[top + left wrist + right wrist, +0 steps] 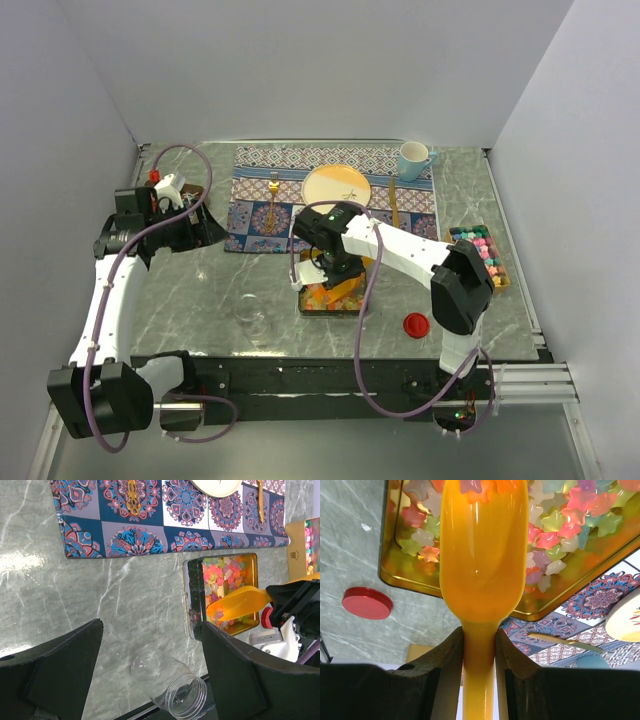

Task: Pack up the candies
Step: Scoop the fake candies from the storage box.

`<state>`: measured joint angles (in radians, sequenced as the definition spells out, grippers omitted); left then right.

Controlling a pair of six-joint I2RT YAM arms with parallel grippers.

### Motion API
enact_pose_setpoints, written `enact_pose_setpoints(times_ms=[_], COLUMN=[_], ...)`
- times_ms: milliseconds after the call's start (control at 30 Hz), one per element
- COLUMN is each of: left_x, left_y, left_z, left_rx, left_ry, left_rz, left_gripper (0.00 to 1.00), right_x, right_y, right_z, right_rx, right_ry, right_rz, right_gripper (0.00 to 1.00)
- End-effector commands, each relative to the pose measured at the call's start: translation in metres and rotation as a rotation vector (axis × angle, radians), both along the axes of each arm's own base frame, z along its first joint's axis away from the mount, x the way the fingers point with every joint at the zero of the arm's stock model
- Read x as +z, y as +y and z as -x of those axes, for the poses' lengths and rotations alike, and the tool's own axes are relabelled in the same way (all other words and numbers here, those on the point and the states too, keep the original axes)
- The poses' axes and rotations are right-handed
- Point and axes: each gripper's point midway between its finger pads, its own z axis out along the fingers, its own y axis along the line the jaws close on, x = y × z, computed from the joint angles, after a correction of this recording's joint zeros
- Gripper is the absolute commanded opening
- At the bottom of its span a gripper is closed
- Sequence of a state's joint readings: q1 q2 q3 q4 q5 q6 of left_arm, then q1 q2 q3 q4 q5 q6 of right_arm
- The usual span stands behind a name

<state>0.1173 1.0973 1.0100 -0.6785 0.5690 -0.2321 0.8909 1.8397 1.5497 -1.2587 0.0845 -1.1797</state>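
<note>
Our right end effector [479, 645] grips the scoop [482, 555] pointing into the candies [555, 525]; the sideways jar [170, 682] lies nearer our released left end effector [151, 630].

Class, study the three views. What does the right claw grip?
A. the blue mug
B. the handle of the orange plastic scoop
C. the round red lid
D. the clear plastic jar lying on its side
B: in the right wrist view the right claw is closed on the handle of the orange plastic scoop, whose bowl is over the star-shaped candies in the gold metal tin.
</note>
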Motion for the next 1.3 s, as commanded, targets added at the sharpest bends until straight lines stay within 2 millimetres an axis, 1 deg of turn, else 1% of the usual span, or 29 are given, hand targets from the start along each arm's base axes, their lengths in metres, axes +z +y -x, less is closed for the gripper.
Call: enact_pose_setpoints(times_ms=[0,67,100,167,267,367,400,467,567,633,767,833,867,933,1000,1033,1100,1133,1267], left_x=[0.006,0.005,0.004,0.002,-0.002,-0.004,-0.005,-0.005,-0.003,-0.002,-0.002,-0.001,-0.001,-0.001,-0.003,-0.003,-0.007,-0.008,-0.017], left_y=[0.002,0.003,0.004,0.006,0.008,0.009,0.008,0.008,0.007,0.006,0.010,0.012,0.013,0.013,0.011,0.010,0.009,0.007,0.006], left_z=[-0.005,-0.007,-0.007,-0.008,-0.010,-0.013,-0.014,-0.018,-0.024,-0.029,-0.036,-0.039,-0.040,-0.041,-0.039,-0.039,-0.036,-0.034,-0.029], left_rx=[0.015,0.025,0.026,0.031,0.035,0.036,0.032,0.028,0.023,0.025,0.033,0.034,0.037,0.033,0.027,0.025,0.019,0.016,0.016], left_ry=[-0.005,0.001,0.005,0.016,0.035,0.048,0.052,0.050,0.048,0.049,0.054,0.057,0.057,0.059,0.067,0.067,0.077,0.081,0.106], left_rz=[0.007,0.003,0.000,-0.009,-0.013,-0.012,-0.009,-0.006,0.009,0.022,0.018,0.010,0.005,0.003,0.014,0.020,0.031,0.035,0.040], left_gripper=[0.85,0.84,0.84,0.84,0.84,0.84,0.84,0.84,0.84,0.84,0.83,0.84,0.83,0.83,0.83,0.83,0.83,0.83,0.83], right_x=[-0.017,-0.025,-0.027,-0.035,-0.045,-0.052,-0.053,-0.049,-0.039,-0.035,-0.037,-0.035,-0.033,-0.020,-0.012,-0.005,-0.006,-0.013,-0.022], right_y=[0.015,0.019,0.022,0.025,0.030,0.033,0.038,0.042,0.051,0.054,0.060,0.067,0.071,0.077,0.078,0.081,0.076,0.071,0.071], right_z=[0.001,0.003,0.000,0.006,0.008,0.008,0.005,0.003,-0.001,-0.001,-0.001,-0.001,-0.002,-0.004,0.001,0.000,0.004,0.007,0.013], right_rx=[0.352,0.344,0.342,0.339,0.311,0.283,0.279,0.278,0.278,0.286,0.322,0.340,0.349,0.370,0.373,0.370,0.352,0.347,0.345], right_ry=[0.097,0.110,0.095,0.118,0.141,0.147,0.131,0.110,0.092,0.098,0.090,0.088,0.079,0.056,0.082,0.083,0.117,0.126,0.138], right_rz=[0.013,-0.003,-0.016,-0.049,-0.085,-0.107,-0.131,-0.161,-0.200,-0.215,-0.234,-0.254,-0.264,-0.295,-0.309,-0.319,-0.310,-0.295,-0.299], right_gripper=[0.00,0.00,0.00,0.00,0.00,0.00,0.00,0.00,0.00,0.00,0.00,0.00,0.00,0.00,0.00,0.00,0.00,0.00,0.00])
